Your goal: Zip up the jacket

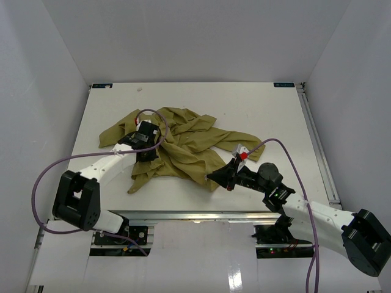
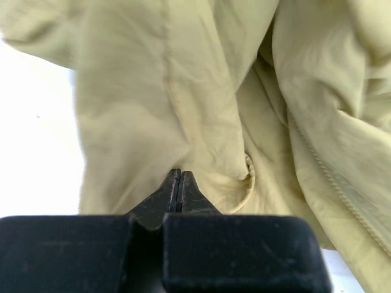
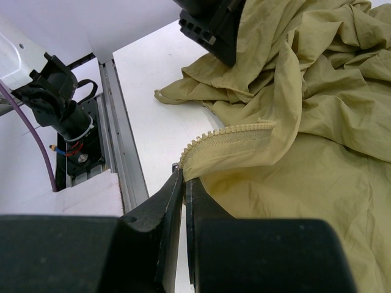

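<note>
The olive jacket [image 1: 183,143] lies crumpled in the middle of the white table. My left gripper [image 1: 145,145] rests on its left part; in the left wrist view the jaws are shut on a fold of the jacket [image 2: 153,110]. My right gripper [image 1: 215,177] is at the jacket's near right corner. In the right wrist view the gripper [image 3: 184,178] is shut on the jacket's bottom edge, right at the end of the zipper teeth [image 3: 229,133]. A small metal zipper end [image 3: 175,166] shows at the fingertips.
The table's near edge with its metal rail [image 3: 119,140] runs just beside the right gripper. The left arm's base [image 1: 137,236] and purple cables [image 1: 43,177] lie at the near left. White walls surround the table.
</note>
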